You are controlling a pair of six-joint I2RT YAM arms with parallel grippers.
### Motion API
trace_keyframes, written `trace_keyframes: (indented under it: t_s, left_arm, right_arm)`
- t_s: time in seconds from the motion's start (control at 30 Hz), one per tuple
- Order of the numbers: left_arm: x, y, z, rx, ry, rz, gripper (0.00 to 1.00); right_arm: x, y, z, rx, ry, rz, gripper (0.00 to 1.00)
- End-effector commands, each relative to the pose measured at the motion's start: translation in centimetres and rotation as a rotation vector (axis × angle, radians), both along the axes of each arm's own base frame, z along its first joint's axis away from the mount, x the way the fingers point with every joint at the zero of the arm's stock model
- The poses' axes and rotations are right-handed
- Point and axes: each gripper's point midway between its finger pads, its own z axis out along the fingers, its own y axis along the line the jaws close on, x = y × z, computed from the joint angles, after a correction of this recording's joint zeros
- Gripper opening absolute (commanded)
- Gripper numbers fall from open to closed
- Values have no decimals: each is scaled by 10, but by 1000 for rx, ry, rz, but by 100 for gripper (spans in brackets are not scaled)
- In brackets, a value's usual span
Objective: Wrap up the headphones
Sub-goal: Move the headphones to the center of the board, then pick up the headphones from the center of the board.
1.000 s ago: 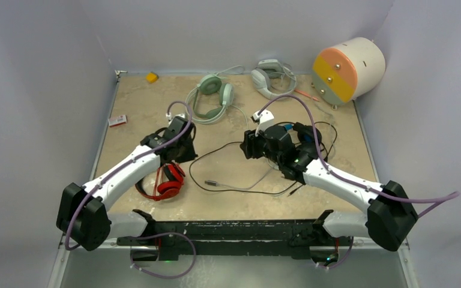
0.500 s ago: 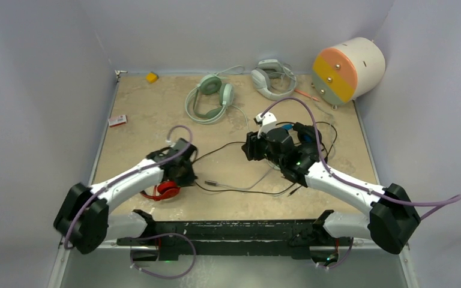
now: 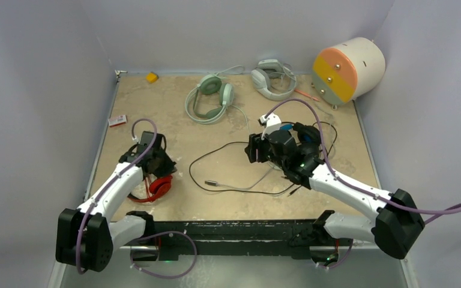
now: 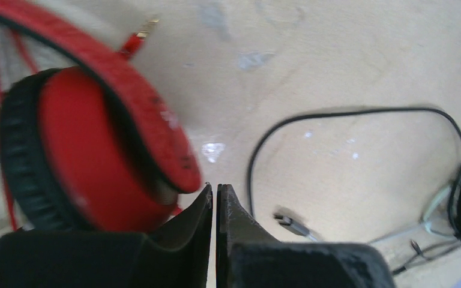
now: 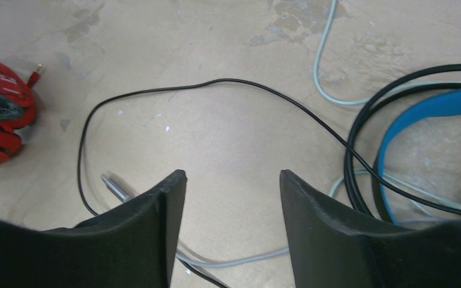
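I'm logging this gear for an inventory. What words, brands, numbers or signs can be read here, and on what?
No text here can be read.
red headphones: dark marks on the headband, too blurred to read.
red-and-white packet: any print on it is too small to read.
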Motion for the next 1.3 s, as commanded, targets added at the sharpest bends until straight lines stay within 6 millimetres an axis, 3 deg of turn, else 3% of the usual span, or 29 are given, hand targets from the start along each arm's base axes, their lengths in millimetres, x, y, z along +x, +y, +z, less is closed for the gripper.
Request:
trace_keyframes:
  t_s: [0.0,0.2,0.3,0.4,0.47,0.57,0.77,0.87,1.07,1.27]
  left_arm:
    - [32,-34,38,-88,-158,-193,6]
    - [37,-103,56,-62,-210,-422,23]
    - [39,-127,55,-86,-235,-513,34]
    - [44,-139,56,-94,-292,-558,53]
    - [46,-144,56,-97,-324,-593,64]
    - [46,-150,57,-103,-364,-653,70]
    - [38,-150,59,-95,-439,-716,85]
    - [34,-147,57,-92,-457,-720,86]
    - [30,-139,61,-78,-541,-715,88]
    - [26,-131,80,-70,-610,-680,87]
  right_arm:
    - [-5,-31,-4,-70,36,-121,68]
    - [-6,-67,-16,-195,112,-199,86]
    - [1,-83,-17,-182,177,-207,86]
    - [12,-91,-9,-202,169,-202,83]
    - [19,-87,-5,-230,162,-172,81]
    - [29,-82,-8,-309,203,-125,82]
    - [46,-78,-35,-435,325,-108,91]
    - [55,-75,-47,-433,374,-146,91]
    - [73,-67,-78,-433,485,-247,79]
    - [78,-79,-112,-462,544,-347,77]
